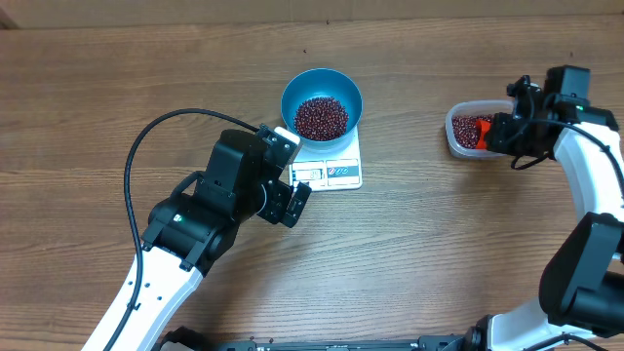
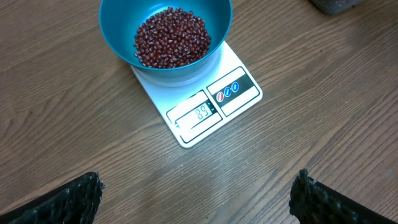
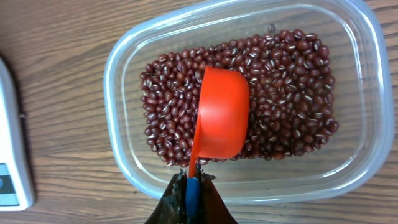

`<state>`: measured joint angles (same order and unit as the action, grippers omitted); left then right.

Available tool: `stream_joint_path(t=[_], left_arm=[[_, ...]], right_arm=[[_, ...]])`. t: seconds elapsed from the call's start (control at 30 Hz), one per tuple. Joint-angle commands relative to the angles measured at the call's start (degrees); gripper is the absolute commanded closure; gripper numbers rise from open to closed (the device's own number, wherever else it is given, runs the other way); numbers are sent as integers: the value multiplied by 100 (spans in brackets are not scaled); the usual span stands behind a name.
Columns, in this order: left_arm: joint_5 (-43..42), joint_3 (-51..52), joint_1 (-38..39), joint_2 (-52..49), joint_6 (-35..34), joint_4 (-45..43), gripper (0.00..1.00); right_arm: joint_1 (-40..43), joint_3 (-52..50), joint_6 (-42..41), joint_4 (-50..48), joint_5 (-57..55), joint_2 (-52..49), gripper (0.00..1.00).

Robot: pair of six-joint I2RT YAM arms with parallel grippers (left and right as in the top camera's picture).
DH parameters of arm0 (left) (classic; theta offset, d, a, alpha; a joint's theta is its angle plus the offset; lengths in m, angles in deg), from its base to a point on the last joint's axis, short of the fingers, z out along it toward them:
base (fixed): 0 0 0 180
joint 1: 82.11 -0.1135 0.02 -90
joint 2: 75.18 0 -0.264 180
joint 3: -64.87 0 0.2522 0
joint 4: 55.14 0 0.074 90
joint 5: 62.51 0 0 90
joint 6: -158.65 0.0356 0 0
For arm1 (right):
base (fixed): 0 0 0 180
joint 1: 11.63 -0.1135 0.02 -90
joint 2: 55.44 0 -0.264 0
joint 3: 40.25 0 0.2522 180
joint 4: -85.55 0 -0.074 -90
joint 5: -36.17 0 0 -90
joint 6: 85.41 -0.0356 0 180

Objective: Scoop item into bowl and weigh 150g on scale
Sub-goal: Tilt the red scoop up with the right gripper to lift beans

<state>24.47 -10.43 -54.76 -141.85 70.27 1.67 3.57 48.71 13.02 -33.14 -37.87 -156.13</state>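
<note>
The blue bowl [image 1: 322,100] stands on the white scale [image 1: 330,168] and holds a heap of dark red beans [image 2: 172,36]. The scale's display [image 2: 198,114] shows in the left wrist view. My left gripper [image 1: 290,203] hangs open just left of the scale's front, with its fingertips [image 2: 79,194] wide apart over bare wood. My right gripper [image 3: 193,186] is shut on the blue handle of an orange scoop [image 3: 221,114]. The scoop is held on its side over the beans [image 3: 286,93] in the clear tub [image 1: 469,131] at the right.
The wooden table [image 1: 439,244] stretches round the scale and the tub. A black cable [image 1: 146,136] loops from the left arm over the table's left side. The scale's edge [image 3: 11,155] shows at the left of the right wrist view.
</note>
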Motion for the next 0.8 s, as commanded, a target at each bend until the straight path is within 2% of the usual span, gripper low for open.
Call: stream_joint_path(t=[0.0, 0.77], left_arm=[[-87, -136, 15, -39, -55, -17, 0], [-87, -136, 15, -39, -55, -17, 0]], right_arm=[[59, -26, 111, -39, 664, -39, 96], [66, -26, 63, 31, 1117, -254, 96]])
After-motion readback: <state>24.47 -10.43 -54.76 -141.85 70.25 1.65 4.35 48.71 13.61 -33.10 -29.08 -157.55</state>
